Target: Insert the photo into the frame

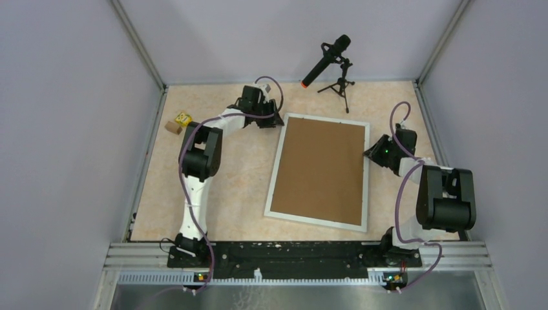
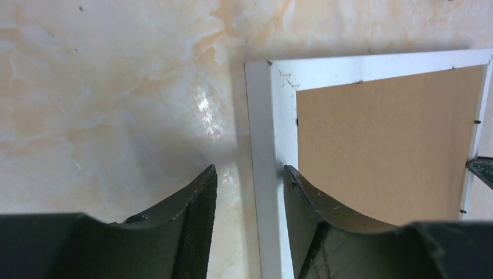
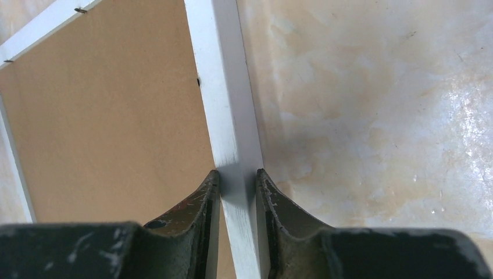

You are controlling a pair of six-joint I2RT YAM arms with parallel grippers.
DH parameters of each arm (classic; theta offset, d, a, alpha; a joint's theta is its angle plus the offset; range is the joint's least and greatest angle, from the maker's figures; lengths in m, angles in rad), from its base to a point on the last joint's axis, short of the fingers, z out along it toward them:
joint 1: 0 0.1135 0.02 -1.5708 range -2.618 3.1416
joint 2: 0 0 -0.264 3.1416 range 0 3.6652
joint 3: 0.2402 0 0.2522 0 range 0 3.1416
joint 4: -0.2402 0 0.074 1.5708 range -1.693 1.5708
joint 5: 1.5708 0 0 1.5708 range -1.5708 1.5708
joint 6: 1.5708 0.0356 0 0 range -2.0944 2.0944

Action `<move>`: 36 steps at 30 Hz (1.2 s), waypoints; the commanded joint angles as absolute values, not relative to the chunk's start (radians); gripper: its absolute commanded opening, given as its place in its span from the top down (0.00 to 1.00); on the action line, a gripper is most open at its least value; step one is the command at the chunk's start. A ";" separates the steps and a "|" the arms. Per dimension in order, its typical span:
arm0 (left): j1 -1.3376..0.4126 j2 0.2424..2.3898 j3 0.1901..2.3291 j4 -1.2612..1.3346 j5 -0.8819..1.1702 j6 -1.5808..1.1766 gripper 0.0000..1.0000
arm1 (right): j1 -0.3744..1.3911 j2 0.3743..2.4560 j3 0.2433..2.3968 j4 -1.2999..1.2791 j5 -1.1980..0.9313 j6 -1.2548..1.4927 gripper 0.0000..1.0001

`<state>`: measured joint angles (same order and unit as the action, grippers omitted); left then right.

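— Two arm bases (image 1: 187, 248) sit nearest us at the table (image 1: 226, 194) edge; what do we meet first beyond them?

— We meet the frame (image 1: 276, 171), lying flat with its back side up near the middle of the table, a little askew, its near short side just past the bases. The brown backing board (image 1: 320, 171) fills its opening.

— And our right gripper (image 3: 237, 174)?

— We see it partway along the frame's right long side. Its fingers (image 3: 200, 209) sit one over the board and one over the bare table, closed against both faces of the white moulding, gripping it.

— Farther out, the left gripper (image 2: 250, 168)?

— We find it at the frame's far left corner, straddling the left side. The jaws stand apart: the outer finger (image 2: 195, 221) hangs over the table with a clear gap to the moulding, and the inner one seems to touch the rail's inner edge, though we cannot be sure from this angle.

— Anything beyond?

— We see a small brown block (image 1: 172, 127) with a yellow piece (image 1: 184, 119) beside it at the table's far left, and a microphone (image 1: 326, 60) on a little tripod (image 1: 341, 87) at the far edge
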<state>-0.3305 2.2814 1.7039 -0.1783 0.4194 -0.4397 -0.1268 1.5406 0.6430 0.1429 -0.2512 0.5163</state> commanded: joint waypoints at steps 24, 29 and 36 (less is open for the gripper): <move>-0.373 2.377 1.852 -0.162 0.276 -0.408 0.60 | -0.128 1.580 0.651 0.138 -0.251 0.459 0.96; -0.373 2.361 1.815 -0.159 0.280 -0.388 0.62 | -0.130 1.576 0.649 0.139 -0.250 0.460 0.96; -0.380 2.410 1.864 -0.224 0.337 -0.379 0.63 | -0.127 1.579 0.650 0.135 -0.250 0.461 0.96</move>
